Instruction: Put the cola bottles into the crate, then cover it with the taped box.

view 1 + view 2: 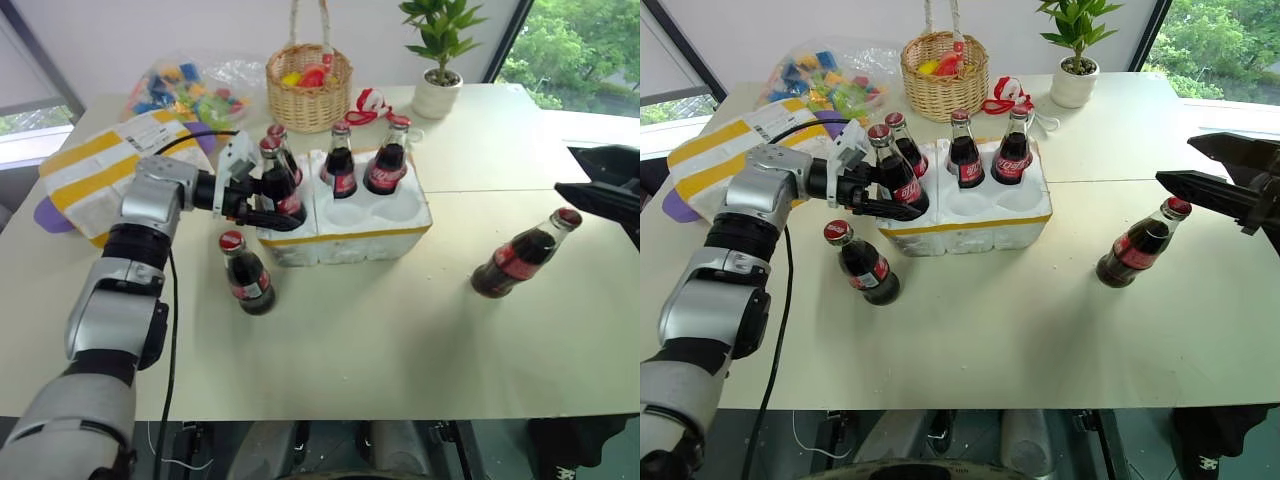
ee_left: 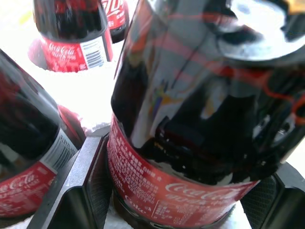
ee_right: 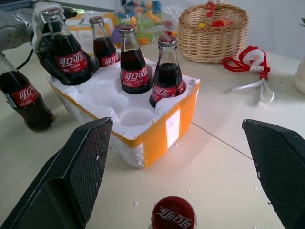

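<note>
- Now left gripper (image 1: 883,196) opening round a cola bottle (image 1: 896,172), set in a near-left well of the crate (image 1: 970,228).
- Right gripper (image 3: 183,176) wide open, empty, above a standing bottle (image 1: 1135,245).

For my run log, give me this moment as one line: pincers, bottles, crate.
left pincer: opening round bottle in crate | right pincer: open | crate: three others seated | table: two bottles

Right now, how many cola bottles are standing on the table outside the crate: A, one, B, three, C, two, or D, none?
C: one bottle stands by the crate's front left corner and another stands off to its right, near the right gripper.
</note>
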